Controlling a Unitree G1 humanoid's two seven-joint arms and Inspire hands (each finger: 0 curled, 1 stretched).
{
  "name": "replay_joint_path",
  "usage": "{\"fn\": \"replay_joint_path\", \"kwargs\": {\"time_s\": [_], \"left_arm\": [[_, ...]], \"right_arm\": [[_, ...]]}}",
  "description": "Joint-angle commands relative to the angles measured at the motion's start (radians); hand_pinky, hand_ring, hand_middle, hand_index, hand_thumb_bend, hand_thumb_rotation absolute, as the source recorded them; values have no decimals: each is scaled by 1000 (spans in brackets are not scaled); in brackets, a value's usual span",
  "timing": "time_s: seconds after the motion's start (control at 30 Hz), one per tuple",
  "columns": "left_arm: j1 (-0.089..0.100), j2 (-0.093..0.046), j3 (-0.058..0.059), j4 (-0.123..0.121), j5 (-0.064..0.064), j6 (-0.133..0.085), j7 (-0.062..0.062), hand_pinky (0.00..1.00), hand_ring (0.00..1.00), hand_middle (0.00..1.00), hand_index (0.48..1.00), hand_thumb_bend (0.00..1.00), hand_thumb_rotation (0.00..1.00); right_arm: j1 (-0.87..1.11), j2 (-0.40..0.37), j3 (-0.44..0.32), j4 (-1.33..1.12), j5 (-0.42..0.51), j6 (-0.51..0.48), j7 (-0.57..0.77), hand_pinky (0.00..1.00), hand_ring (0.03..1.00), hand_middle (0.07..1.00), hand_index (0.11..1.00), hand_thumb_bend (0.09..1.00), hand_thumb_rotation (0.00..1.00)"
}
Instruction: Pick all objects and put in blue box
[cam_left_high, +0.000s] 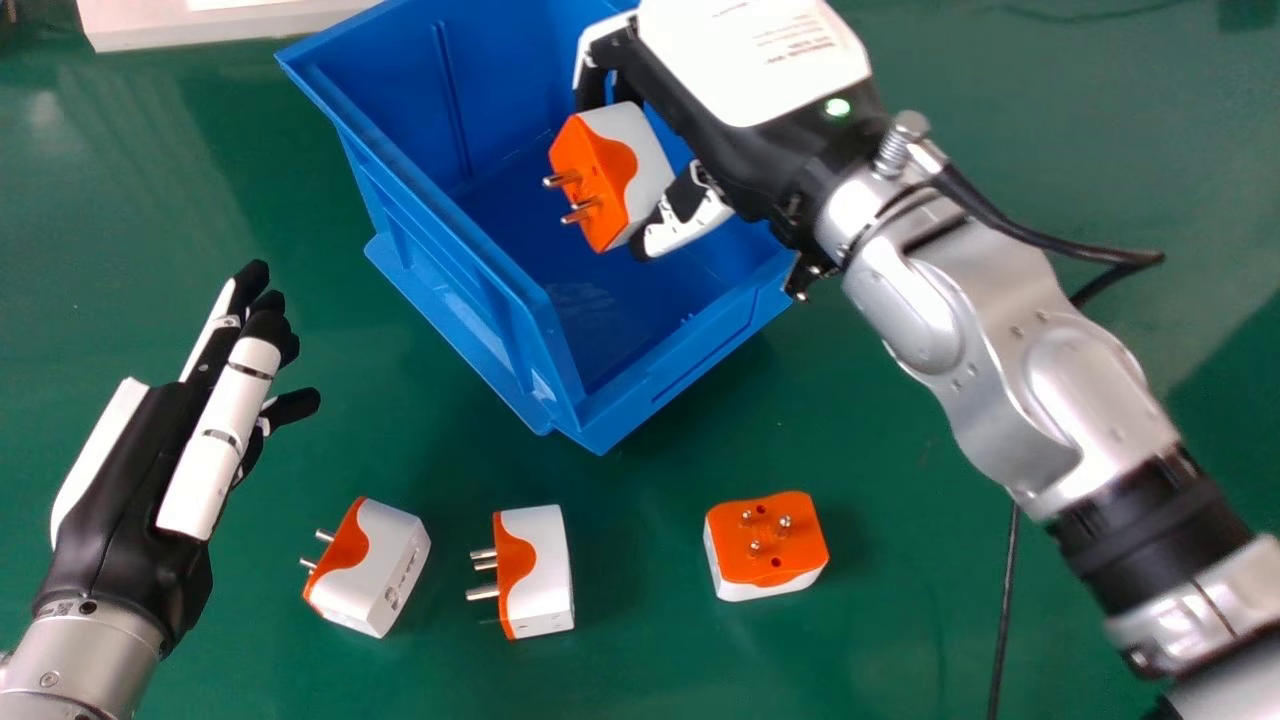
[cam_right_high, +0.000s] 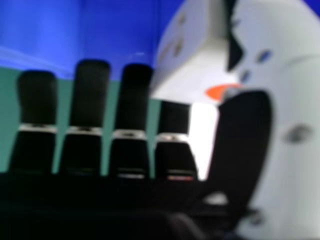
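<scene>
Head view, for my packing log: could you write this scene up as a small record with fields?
container: blue box, open-topped, on the green table
held item: white-and-orange plug adapter, over the box's opening, pins toward the view's left
right robot hand: pinching that adapter between thumb and fingers
left robot hand: fingers straight, holding nothing
on table, near side of box: left adapter, pins left; middle adapter, pins left; right adapter, pins up
status: unfinished, three adapters not yet boxed
</scene>
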Motion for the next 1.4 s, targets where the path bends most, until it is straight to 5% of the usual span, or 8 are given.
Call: {"fn": "replay_joint_path", "kwargs": {"time_s": [0.0, 0.63, 1.37], "left_arm": [[7, -3, 0, -28, -5, -14, 4, 887, 974, 1000, 1000, 407, 1000], [24, -21, -31, -72, 0, 6, 20, 889, 973, 1000, 1000, 421, 1000], [14, -25, -65, -93, 7, 26, 33, 894, 976, 1000, 1000, 440, 1000]], "right_arm": [[-80, 14, 8, 29, -12, 16, -21, 325, 443, 536, 531, 491, 0], [-325, 144, 115, 500, 12, -16, -144, 364, 460, 512, 460, 499, 0], [-380, 234, 214, 746, 22, 14, -209, 374, 427, 493, 487, 501, 0]]}}
